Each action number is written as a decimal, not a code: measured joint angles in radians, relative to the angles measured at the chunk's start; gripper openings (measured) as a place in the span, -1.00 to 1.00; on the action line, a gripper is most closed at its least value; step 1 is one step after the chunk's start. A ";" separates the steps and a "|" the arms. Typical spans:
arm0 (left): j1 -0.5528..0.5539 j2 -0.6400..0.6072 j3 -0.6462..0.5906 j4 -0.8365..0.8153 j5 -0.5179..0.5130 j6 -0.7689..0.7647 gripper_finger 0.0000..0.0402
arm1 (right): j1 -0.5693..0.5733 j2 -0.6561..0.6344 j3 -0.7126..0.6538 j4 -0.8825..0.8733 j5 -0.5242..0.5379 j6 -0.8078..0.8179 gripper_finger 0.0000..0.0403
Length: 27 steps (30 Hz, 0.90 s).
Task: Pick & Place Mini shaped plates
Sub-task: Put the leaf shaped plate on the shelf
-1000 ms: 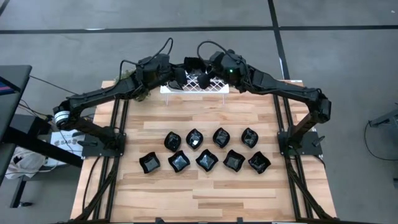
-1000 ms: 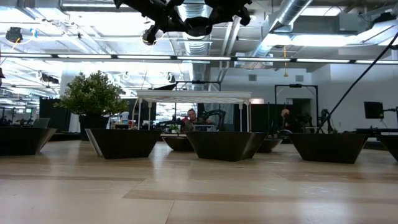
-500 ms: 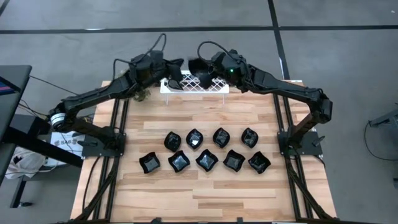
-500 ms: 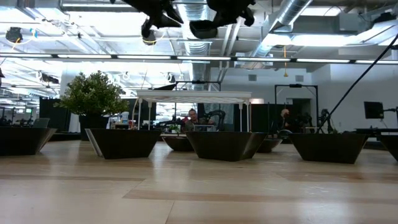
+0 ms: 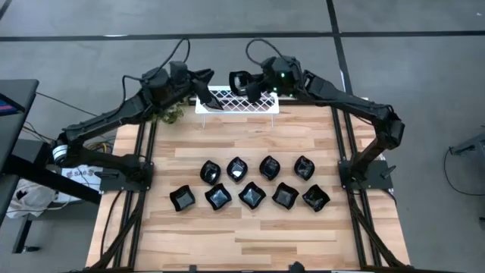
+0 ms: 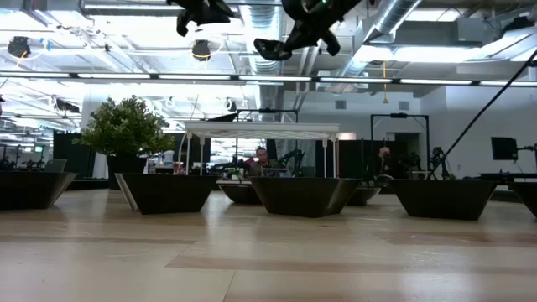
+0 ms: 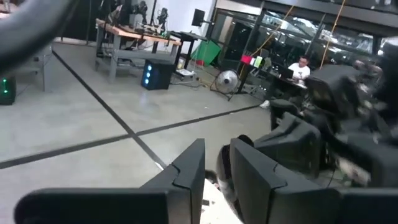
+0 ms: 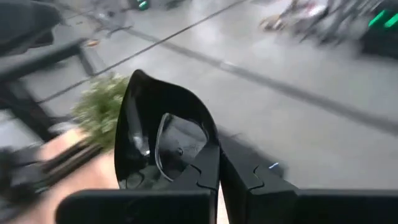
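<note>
Well, right pincer [image 8: 219,180]: my two fingers are pressed almost together on the rim of one black dish [image 8: 163,138], which stands on edge between them, its hollow side showing.
Right pincer's place: raised above the far edge of the table [image 5: 250,152], over the white rack [image 5: 236,101]; from above the dish [image 5: 239,80] shows as a dark shape at my tip [image 5: 244,82], just past the rack.
Right arm's pose: it runs from its base at the table's right side up to an elbow, then reaches long and level toward the far middle; from table height my tip [image 6: 289,40] hangs high under the ceiling with the dish [image 6: 270,48] tilted below it.
Left pincer [image 7: 214,177]: fingers a narrow gap apart, holding nothing.
Left arm's pose: stretched from the left side toward the far left corner, wrist high, tip [image 5: 203,83] near the rack's left end and apart from my right one.
Dishes on the table: nine, in two rows; four in the farther row [image 5: 258,168], five in the nearer row [image 5: 250,197], all resting flat and close together.
Dishes in hand: one.
Racks: one.
Plants: one small green plant [image 5: 171,114], beside the rack's left end, under my left arm.
</note>
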 joint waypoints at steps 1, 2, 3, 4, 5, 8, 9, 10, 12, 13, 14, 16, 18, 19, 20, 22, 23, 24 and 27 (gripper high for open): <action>0.000 -0.014 -0.018 -0.001 0.000 0.002 -0.62 | -0.020 0.000 0.000 -0.009 -0.056 0.029 -1.00; 0.001 -0.029 -0.036 -0.001 0.000 0.002 -0.62 | -0.040 0.003 0.000 -0.014 -0.109 0.058 -1.00; 0.001 -0.045 -0.055 0.001 0.000 0.002 -0.62 | -0.060 0.007 0.000 -0.019 -0.158 0.085 -1.00; 0.001 -0.063 -0.077 0.002 0.000 0.002 -0.62 | -0.081 0.014 0.000 -0.025 -0.211 0.111 -1.00; 0.001 -0.081 -0.097 0.002 -0.001 0.002 -0.62 | -0.100 0.021 0.000 -0.028 -0.261 0.135 -1.00; 0.000 -0.129 -0.159 0.018 0.000 0.002 -0.62 | -0.144 0.051 0.001 -0.008 -0.386 0.192 -1.00; 0.000 -0.144 -0.178 0.022 0.000 0.001 -0.62 | -0.153 0.063 0.001 -0.001 -0.425 0.208 -1.00; 0.000 -0.157 -0.195 0.029 0.000 -0.003 -0.62 | -0.165 0.077 0.001 0.000 -0.462 0.221 -1.00; 0.000 -0.184 -0.231 0.050 0.000 -0.008 -0.62 | -0.181 0.109 0.001 0.018 -0.532 0.244 -1.00; 0.000 -0.197 -0.246 0.056 0.000 -0.009 -0.62 | -0.188 0.125 0.006 0.010 -0.557 0.253 -1.00; -0.001 -0.209 -0.258 0.058 0.000 -0.010 -0.62 | -0.195 0.141 0.018 0.001 -0.576 0.260 -1.00; -0.002 -0.228 -0.278 0.066 0.000 -0.020 -0.62 | -0.209 0.168 0.046 -0.002 -0.601 0.264 -1.00; -0.002 -0.243 -0.295 0.073 0.000 -0.034 -0.62 | -0.214 0.199 0.089 -0.010 -0.602 0.264 -1.00; -0.002 -0.250 -0.300 0.073 0.001 -0.036 -0.62 | -0.219 0.213 0.111 -0.030 -0.602 0.259 -1.00; -0.002 -0.254 -0.307 0.075 0.001 -0.036 -0.62 | -0.224 0.229 0.136 -0.058 -0.603 0.252 -1.00; -0.002 -0.257 -0.310 0.077 0.000 -0.037 -0.62 | -0.224 0.265 0.187 -0.110 -0.603 0.241 -1.00; -0.002 -0.257 -0.310 0.080 0.001 -0.037 -0.62 | -0.223 0.281 0.210 -0.134 -0.603 0.238 -1.00; -0.002 -0.257 -0.310 0.082 0.001 -0.037 -0.62 | -0.222 0.297 0.232 -0.164 -0.603 0.232 -1.00; -0.002 -0.257 -0.310 0.082 0.001 -0.037 -0.62 | -0.222 0.349 0.289 -0.242 -0.602 0.204 -1.00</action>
